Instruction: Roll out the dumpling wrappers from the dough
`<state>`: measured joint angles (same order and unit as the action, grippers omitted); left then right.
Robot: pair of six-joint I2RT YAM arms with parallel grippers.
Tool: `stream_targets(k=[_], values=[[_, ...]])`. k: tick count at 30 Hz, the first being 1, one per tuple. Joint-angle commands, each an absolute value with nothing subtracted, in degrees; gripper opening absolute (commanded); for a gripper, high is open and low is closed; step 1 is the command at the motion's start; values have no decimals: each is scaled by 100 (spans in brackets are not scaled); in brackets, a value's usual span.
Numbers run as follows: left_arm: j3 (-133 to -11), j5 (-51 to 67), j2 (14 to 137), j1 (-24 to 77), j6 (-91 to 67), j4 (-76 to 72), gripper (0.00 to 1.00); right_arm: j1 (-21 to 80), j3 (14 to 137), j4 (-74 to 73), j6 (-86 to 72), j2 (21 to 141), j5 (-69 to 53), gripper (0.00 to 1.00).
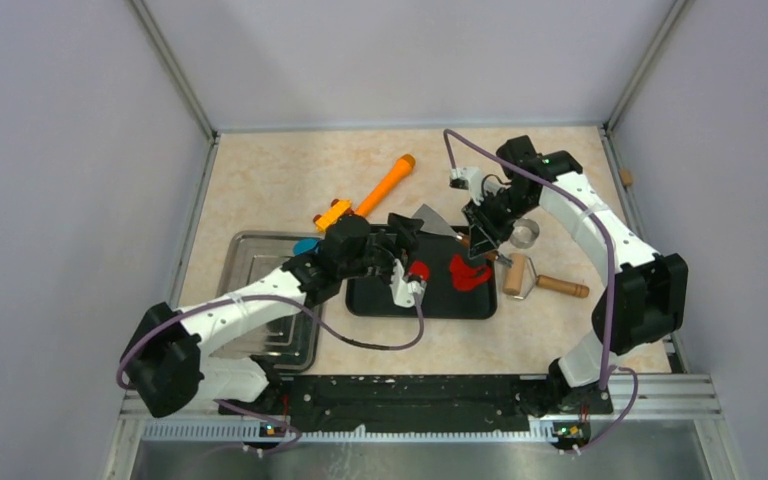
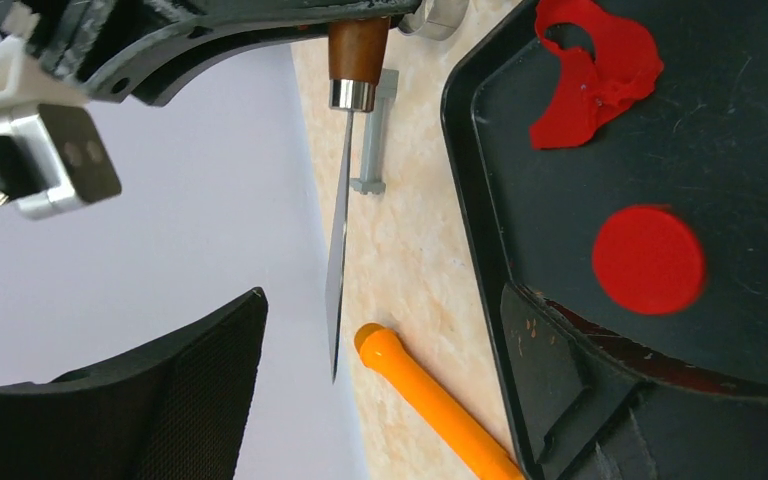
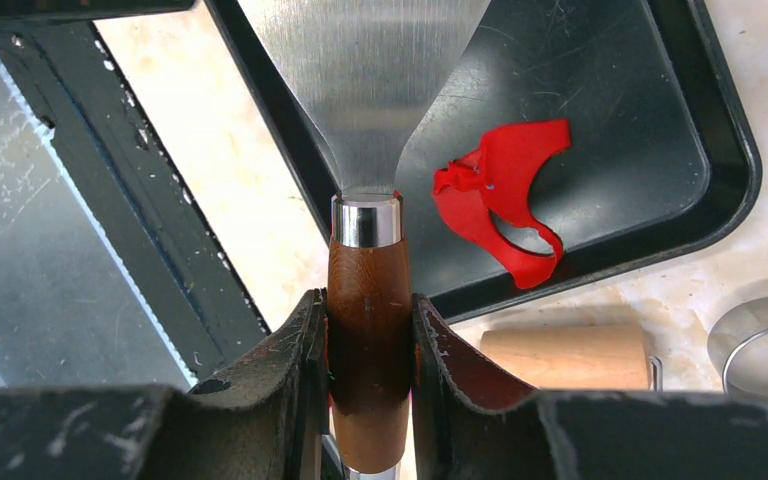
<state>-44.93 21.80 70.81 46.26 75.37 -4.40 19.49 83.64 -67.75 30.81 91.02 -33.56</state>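
The dough lies on a black tray (image 1: 380,300) as two pieces. One is a flat round red disc (image 1: 418,270), also in the left wrist view (image 2: 648,258). The other is a ragged red scrap (image 1: 468,272), also seen in both wrist views (image 2: 590,75) (image 3: 500,195). My left gripper (image 1: 407,255) is open and empty just left of the disc (image 2: 385,300). My right gripper (image 1: 485,225) is shut on the brown wooden handle (image 3: 368,320) of a metal scraper. Its blade (image 3: 360,80) reaches over the tray's far edge, beside the scrap.
A wooden roller (image 1: 520,275) and a metal ring cutter (image 1: 526,232) lie right of the tray. An orange rolling pin (image 1: 380,190) lies behind it. A silver tray (image 1: 260,255) stands at the left, with a blue disc (image 1: 305,245) at its far edge.
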Motion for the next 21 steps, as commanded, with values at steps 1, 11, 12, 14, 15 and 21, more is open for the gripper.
stream_targets(k=[1, 11, 12, 14, 15, 21], values=[[-4997, 2232, 7498, 4678, 8132, -947, 87, 1976, 8413, -6840, 3076, 8777, -3673, 0], [-5787, 1311, 8361, 4786, 7861, -764, 8, 1980, 8352, -6798, 3006, 8697, -3736, 0], [-5830, 1203, 8428, 4782, 7793, -678, 0, 1978, 8369, -6810, 3010, 8707, -3760, 0], [-5880, 1011, 8478, 4786, 7530, -563, 0, 1981, 8400, -6840, 3013, 8716, -3774, 0], [-5915, 944, 8454, 4779, 7176, -467, 0, 1972, 8402, -6851, 3010, 8704, -3746, 0], [-6745, 1705, 8095, 4424, 4766, 1918, 0, 1625, 8786, -6911, 3172, 8662, -4050, 53]])
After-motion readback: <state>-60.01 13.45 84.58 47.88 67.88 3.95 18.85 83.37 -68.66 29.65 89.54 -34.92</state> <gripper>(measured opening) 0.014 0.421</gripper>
